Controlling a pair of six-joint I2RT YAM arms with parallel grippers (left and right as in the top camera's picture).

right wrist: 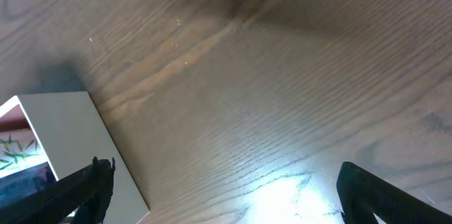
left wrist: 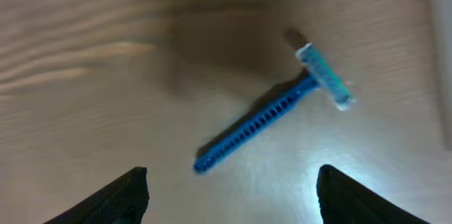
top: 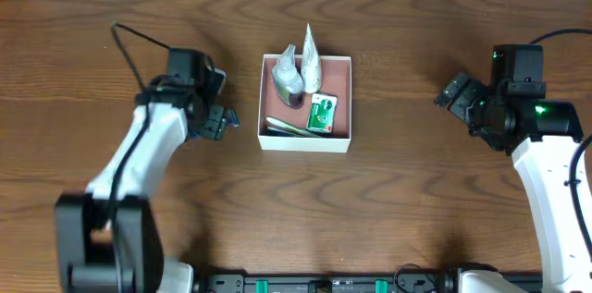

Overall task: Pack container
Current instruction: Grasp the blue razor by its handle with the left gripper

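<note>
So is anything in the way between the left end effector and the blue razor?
No, nothing visible. The razor lies on bare table just ahead of the open left end effector.

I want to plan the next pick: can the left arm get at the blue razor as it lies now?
Probably yes. The razor lies flat on the table just ahead of the open left pincer, with nothing on it or touching it.

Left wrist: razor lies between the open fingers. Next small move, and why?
Probably lower the left gripper straight down around the handle of the blue razor and close. It is open and empty, and the razor lies flat on the table, outside the container.
</note>
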